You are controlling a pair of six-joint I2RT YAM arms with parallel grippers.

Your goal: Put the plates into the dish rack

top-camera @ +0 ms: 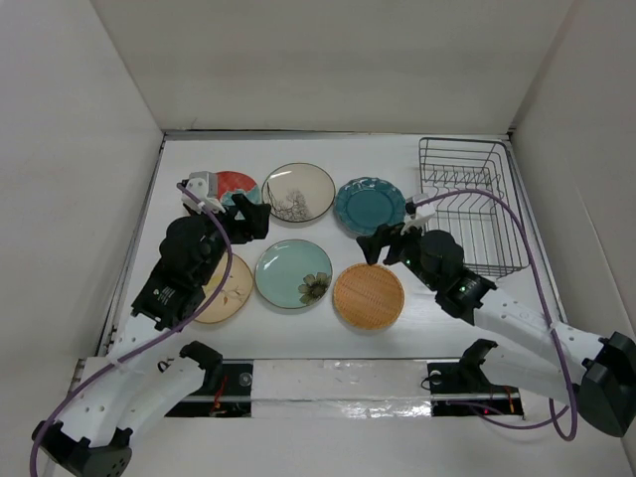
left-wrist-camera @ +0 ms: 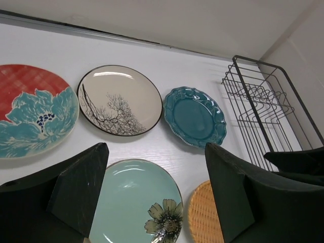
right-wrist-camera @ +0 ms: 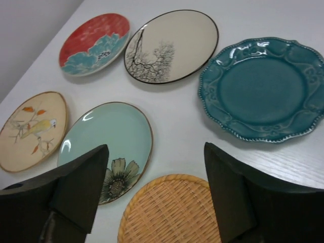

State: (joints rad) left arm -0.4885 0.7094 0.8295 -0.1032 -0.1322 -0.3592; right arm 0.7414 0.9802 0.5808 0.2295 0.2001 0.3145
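The plates (top-camera: 294, 273) lie flat, all left of the dish rack (top-camera: 465, 140), which holds none. The right gripper (top-camera: 381, 241), spread and empty, hovers beside the scalloped teal plate (top-camera: 370, 206), nearest the rack. The left gripper (top-camera: 252, 218), likewise spread and empty, is farther left.

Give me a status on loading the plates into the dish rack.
Done: nothing yet; the dish rack holds no plates. In hand: nothing; the left gripper and right gripper both hang open above the table. Left: all six, lying flat: the red-and-teal plate, cream plate, dark teal plate, tan plate, aqua plate and orange woven plate.
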